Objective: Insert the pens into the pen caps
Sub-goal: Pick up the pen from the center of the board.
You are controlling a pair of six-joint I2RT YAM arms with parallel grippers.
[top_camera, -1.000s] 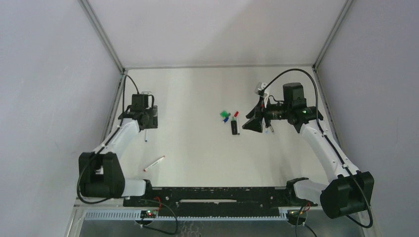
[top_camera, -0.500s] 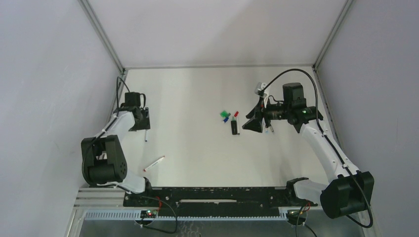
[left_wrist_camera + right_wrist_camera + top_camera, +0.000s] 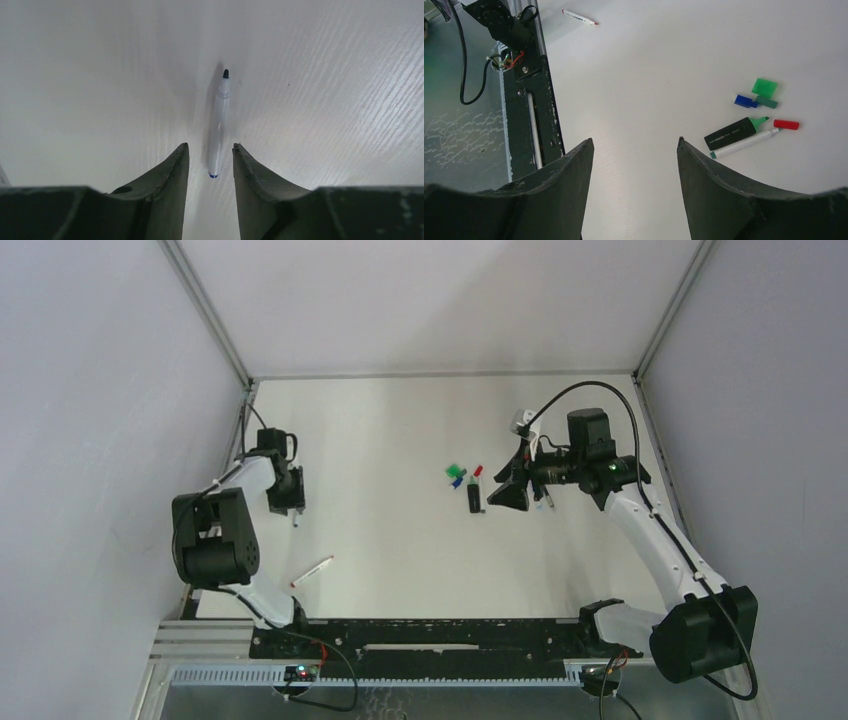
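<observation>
Table (image 3: 420, 560) is white, with both arms reaching out from the near edge. Left gripper (image 3: 288, 498) sits at the 9 o'clock side of the table in the top view, pointing down at the surface. Wrist view: left gripper (image 3: 210, 146) is open only a narrow gap and holds nothing. Blue-ended pen (image 3: 218, 125) lies flat on the table in line with that gap, its blue rear end between the fingertips, its dark tip pointing away toward 12 o'clock. There is a sliver of clearance to each finger, so no contact. Right gripper (image 3: 510, 490) is at the 3 o'clock side of the table, just beside the small cluster of pens and caps near table centre. Right gripper (image 3: 635, 141) is spread wide and empty, over bare table. Base rail (image 3: 531, 100) shows at 9 o'clock in that wrist view. Black marker (image 3: 734, 132) with a green tip lies at 3 o'clock of the fingers, well apart from them. White pen (image 3: 744, 142) lies alongside it, touching or nearly so. Red-ended pen (image 3: 579, 17) lies alone at 11 o'clock, near the rail. Red cap (image 3: 786, 124) sits just off the white pen's far end. Green cap (image 3: 764, 87), dark green cap (image 3: 766, 102) and blue cap (image 3: 745, 101) are bunched just beyond the black marker at 2 o'clock, all lying loose with no pen in them.
</observation>
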